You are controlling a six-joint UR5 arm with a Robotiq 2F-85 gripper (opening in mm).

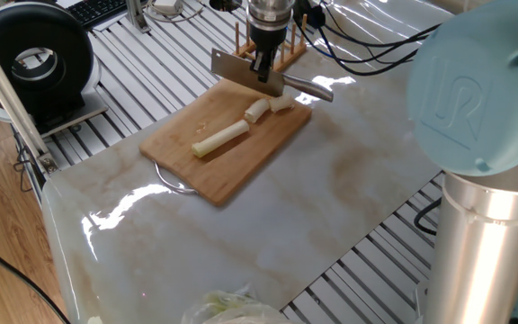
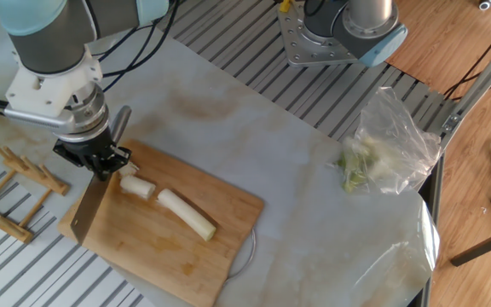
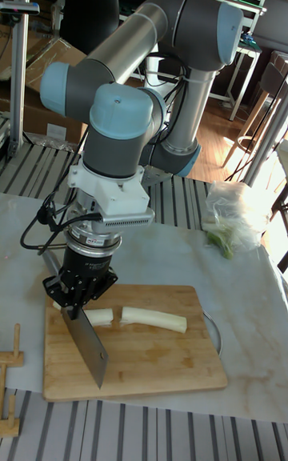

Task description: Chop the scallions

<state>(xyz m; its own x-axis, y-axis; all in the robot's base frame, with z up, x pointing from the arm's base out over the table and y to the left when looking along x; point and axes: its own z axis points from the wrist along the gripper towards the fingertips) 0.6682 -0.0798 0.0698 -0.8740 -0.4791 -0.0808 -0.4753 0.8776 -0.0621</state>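
On the wooden cutting board lie the scallions: a long pale stalk and a short cut chunk. Another small chunk sits at the board's end, right by the knife. My gripper is shut on a cleaver's top edge. Its blade hangs just above the board, beside the small chunks.
A wooden rack stands just off the board's end. A clear plastic bag of leafy greens lies at the table's far side. A black round device is off the table.
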